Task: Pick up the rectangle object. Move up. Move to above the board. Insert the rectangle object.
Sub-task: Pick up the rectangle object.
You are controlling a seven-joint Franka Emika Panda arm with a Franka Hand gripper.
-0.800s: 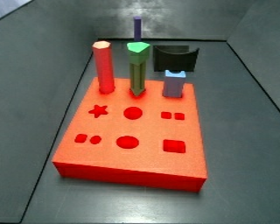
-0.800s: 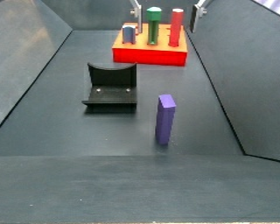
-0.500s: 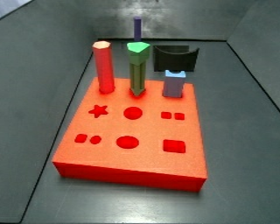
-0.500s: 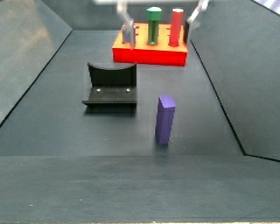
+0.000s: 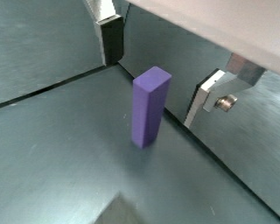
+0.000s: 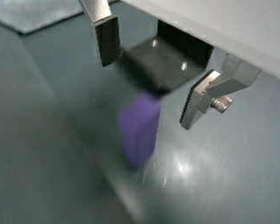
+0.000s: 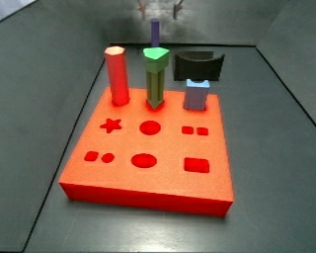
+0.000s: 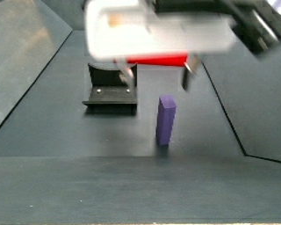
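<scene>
— Where's the bar?
— The bar [image 8: 165,120] stands upright on the desk [image 8: 61,123], free, nearest the camera.
— And the end effector?
— The end effector [image 5: 160,61] hangs over the bar, wide open, fingers [image 5: 206,96] either side, not touching.
— Behind?
— The fixture [image 8: 109,90], then the board [image 7: 150,148] farthest back, carrying a red cylinder [image 7: 118,75].

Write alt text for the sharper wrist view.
A purple bar stands upright on the grey floor between the open end effector's two silver fingers, touching neither. The end effector hangs just above it.
</scene>
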